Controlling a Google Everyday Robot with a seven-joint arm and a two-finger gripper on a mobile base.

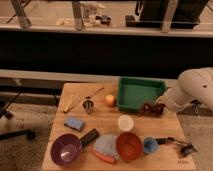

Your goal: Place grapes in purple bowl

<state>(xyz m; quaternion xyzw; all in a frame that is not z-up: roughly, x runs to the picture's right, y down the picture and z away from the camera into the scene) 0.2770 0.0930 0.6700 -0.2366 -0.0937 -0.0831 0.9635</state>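
First, I confirm a firm hold on the grapes [149,108], then carry them high across the crowded table [145,128] to the purple bowl [66,149] at its opposite front corner. Currently the pincer [159,107] is pressed together, touching the bunch just beside the green tray [135,93]. I cannot tell whether it actually grips the bunch.

We saw the gripper [160,107] at the grapes [148,108], by the green tray [137,94].
Its jaws were closed; the purple bowl [65,149] sat well apart, at the front-left corner of the tabletop [102,120].
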